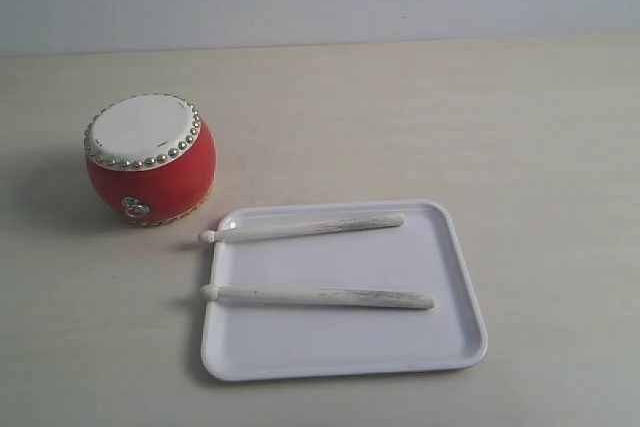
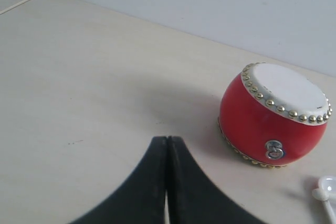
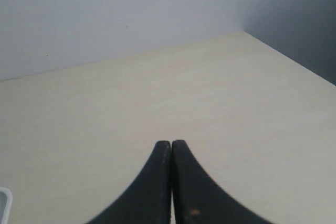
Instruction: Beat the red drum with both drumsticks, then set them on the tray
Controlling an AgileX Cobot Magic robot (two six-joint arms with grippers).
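The red drum (image 1: 150, 159) with its off-white skin stands upright on the table, left of the white tray (image 1: 455, 347). Two pale drumsticks lie on the tray, roughly parallel: the far one (image 1: 302, 228) has its rounded tip over the tray's left rim, the near one (image 1: 320, 297) lies across the middle. Neither gripper appears in the exterior view. In the left wrist view my left gripper (image 2: 167, 139) is shut and empty, apart from the drum (image 2: 273, 116); a drumstick tip (image 2: 318, 193) and tray corner (image 2: 331, 184) show at the edge. My right gripper (image 3: 171, 142) is shut and empty over bare table.
The pale wooden table (image 1: 420, 117) ends at a light wall behind. In the right wrist view a tray corner (image 3: 4, 199) shows at the edge, and the table's edge (image 3: 289, 59) runs along one side.
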